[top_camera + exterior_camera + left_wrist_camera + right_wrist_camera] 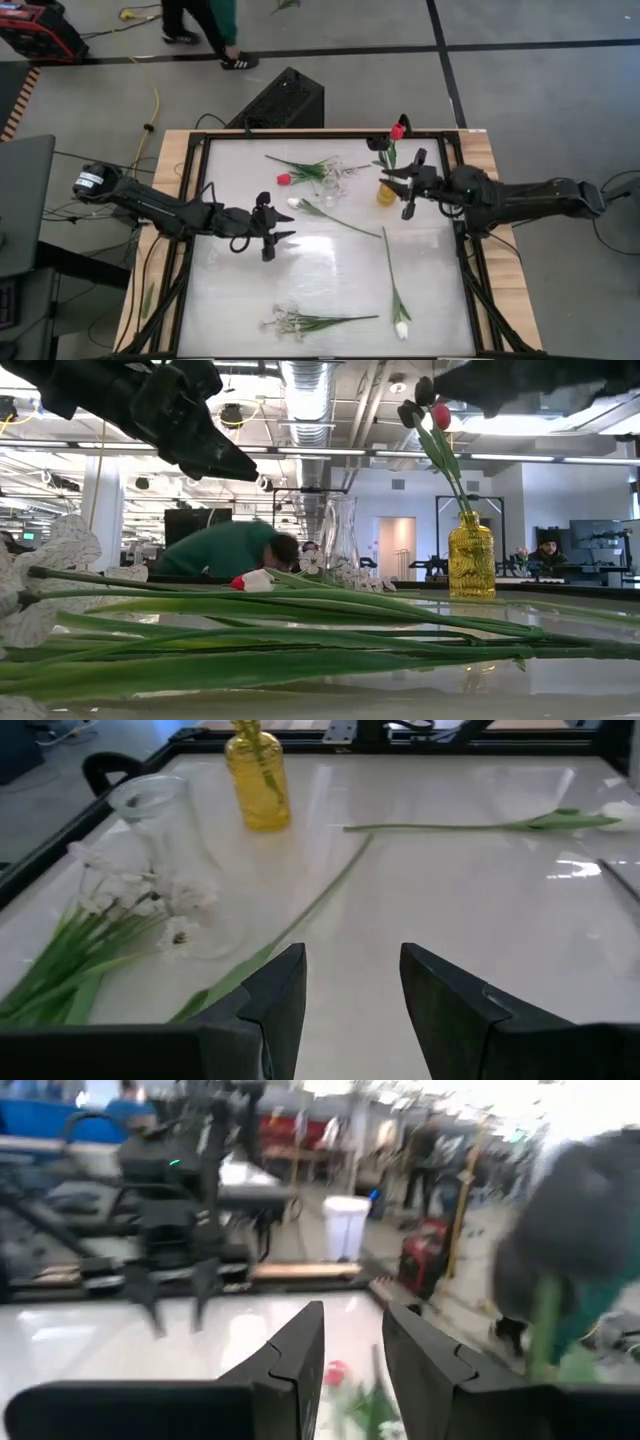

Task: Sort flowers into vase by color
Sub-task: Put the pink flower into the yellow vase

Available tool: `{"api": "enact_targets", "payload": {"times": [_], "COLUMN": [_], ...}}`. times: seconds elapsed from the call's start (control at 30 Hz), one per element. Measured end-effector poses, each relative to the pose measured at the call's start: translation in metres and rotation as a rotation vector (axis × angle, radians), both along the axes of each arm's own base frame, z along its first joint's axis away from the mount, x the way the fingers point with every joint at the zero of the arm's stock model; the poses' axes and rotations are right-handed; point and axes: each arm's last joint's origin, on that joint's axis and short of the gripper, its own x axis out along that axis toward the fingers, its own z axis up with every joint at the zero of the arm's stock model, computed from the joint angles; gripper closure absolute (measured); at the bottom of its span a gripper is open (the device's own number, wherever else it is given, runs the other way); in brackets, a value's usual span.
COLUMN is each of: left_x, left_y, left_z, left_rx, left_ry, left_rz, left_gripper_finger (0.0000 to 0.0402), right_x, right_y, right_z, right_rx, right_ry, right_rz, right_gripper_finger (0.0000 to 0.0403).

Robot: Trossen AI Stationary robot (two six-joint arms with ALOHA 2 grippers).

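A yellow vase at the far right holds a red tulip and a dark bloom. A clear vase stands left of it, with a sprig of small white blossoms lying at its base. On the table lie a red tulip, a white tulip, a second white tulip and another white sprig. My right gripper hovers open, level, beside the yellow vase's flowers. My left gripper hangs open above the table's left middle.
A raised dark frame runs around the white table top. Long green stems cross the middle of the table. Bare surface lies between the left gripper and the near flowers. A person walks on the floor beyond the far edge.
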Motion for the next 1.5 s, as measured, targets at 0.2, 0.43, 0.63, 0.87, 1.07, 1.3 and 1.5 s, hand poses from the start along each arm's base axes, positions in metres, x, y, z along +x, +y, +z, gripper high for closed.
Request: {"api": "enact_targets", "payload": {"times": [0.2,0.43,0.63,0.87,1.07,1.3,1.5], "left_x": [0.002,0.004,0.002,0.001,0.0,0.001,0.001], "left_y": [0.009,0.013,0.013,0.014,0.021,0.029,0.029], "left_z": [0.003,0.004,0.001,-0.002,-0.005,-0.004,-0.004], "left_rx": [0.021,-0.023,-0.011,0.051,0.114,0.061,0.076], "left_ry": [-0.027,-0.044,-0.007,0.022,0.02,0.003,0.001], "left_rz": [0.022,0.014,0.009,-0.003,0.003,0.026,0.017], "left_gripper_finger": [0.0248,0.0248,0.0248,0.0248,0.0248,0.0248,0.0248], "right_x": [0.027,0.065,0.1,0.121,0.111,0.092,0.075], "right_y": [0.013,0.024,0.015,0.0,0.002,0.006,0.018], "right_z": [0.019,0.026,0.024,0.038,0.041,0.036,0.049], "right_rx": [0.017,-0.016,-0.035,-0.078,-0.109,-0.092,-0.086], "right_ry": [0.054,0.242,0.354,0.442,0.538,0.608,0.579], "right_rz": [0.015,-0.215,-0.317,-0.575,-0.763,-0.834,-0.782], "right_gripper_finger": [0.0283,0.0329,0.0386,0.0374,0.0386,0.0373,0.0384]}}
